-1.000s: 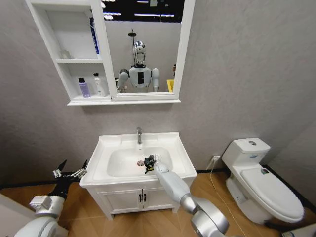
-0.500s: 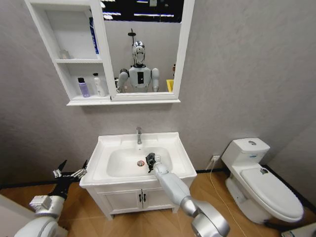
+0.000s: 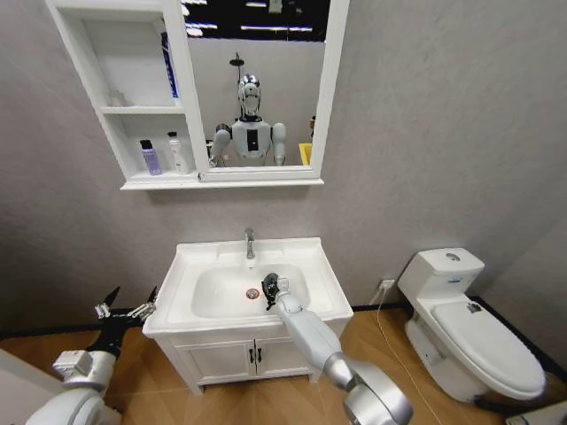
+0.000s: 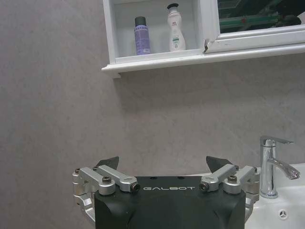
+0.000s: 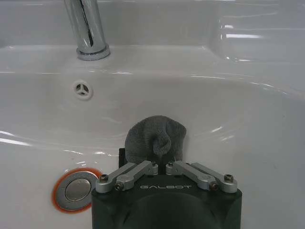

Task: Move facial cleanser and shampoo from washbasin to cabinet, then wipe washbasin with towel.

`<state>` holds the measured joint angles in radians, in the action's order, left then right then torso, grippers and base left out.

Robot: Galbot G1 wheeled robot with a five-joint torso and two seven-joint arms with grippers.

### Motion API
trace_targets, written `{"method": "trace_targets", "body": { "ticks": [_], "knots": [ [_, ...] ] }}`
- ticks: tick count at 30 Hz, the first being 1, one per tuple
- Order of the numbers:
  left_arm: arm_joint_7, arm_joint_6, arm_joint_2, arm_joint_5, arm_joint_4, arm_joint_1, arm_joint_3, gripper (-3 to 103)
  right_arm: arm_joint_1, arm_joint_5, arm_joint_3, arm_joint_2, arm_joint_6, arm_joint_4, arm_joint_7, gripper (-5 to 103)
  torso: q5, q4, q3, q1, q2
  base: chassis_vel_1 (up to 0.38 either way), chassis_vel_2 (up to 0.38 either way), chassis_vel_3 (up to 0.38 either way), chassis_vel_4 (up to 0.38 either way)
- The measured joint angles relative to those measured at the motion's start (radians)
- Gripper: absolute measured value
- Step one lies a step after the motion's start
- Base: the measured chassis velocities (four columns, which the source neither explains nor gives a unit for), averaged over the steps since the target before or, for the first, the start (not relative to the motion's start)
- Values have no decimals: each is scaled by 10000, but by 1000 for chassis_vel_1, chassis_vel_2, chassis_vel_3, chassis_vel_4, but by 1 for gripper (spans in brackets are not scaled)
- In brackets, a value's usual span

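The white washbasin (image 3: 204,257) stands in the middle of the head view, with its chrome tap (image 3: 250,242) and red-ringed drain (image 5: 76,189). Inside the bowl, just right of the drain, my right gripper (image 3: 270,288) is shut on the dark grey towel (image 5: 152,136), and the cloth rests against the basin floor. On the cabinet (image 3: 124,111) at the upper left, a purple bottle (image 3: 151,158) and a white pump bottle (image 3: 177,152) stand on the lowest shelf. My left gripper (image 3: 128,310) hangs open to the left of the basin, holding nothing.
A white toilet (image 3: 461,328) stands at the right. Under the basin is a low two-door cupboard (image 3: 257,354). The mirror (image 3: 257,80) beside the shelves reflects the robot. A blue tube (image 3: 168,62) leans on the top shelf.
My right gripper, with the towel in it, has slid slightly right and toward the back of the bowl. The left arm has not moved.
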<state>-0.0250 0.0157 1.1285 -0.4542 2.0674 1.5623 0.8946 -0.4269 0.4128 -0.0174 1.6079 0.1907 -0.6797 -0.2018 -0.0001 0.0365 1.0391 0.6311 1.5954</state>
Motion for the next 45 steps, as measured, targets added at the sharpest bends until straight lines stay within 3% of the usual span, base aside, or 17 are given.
{"method": "trace_targets", "body": {
  "ticks": [12, 19, 26, 34, 45],
  "knots": [
    [0, 0, 0, 0, 0, -2, -1, 100, -426, 175, -509, -2, 72, -607, -145, 1, 1, -3, 7, 8, -7, -94, 91, 115, -117],
    [0, 0, 0, 0, 0, -3, -1, 100, -869, 692, -1024, -4, 402, -1752, -855, 27, 1, -3, 5, 12, -9, -83, 67, 51, -73],
    [0, 0, 0, 1, 0, 2, 0, 100, -1043, 1157, -1379, 3, 810, -1948, -1064, 2, 2, 7, -1, -6, -1, 8, -3, -4, 6],
    [0, 0, 0, 1, 0, -1, 0, 100, -1054, 1262, -1431, 7, 792, -1511, -809, 1, 1, 1, -1, 2, -1, 0, 0, 0, 0],
    [0, 0, 0, 0, 0, -1, 0, 100, -1051, 3509, -1861, -2, 910, -1985, -135, 1, 1, 1, 4, 3, -4, 0, 0, 0, 0]
  ]
}}
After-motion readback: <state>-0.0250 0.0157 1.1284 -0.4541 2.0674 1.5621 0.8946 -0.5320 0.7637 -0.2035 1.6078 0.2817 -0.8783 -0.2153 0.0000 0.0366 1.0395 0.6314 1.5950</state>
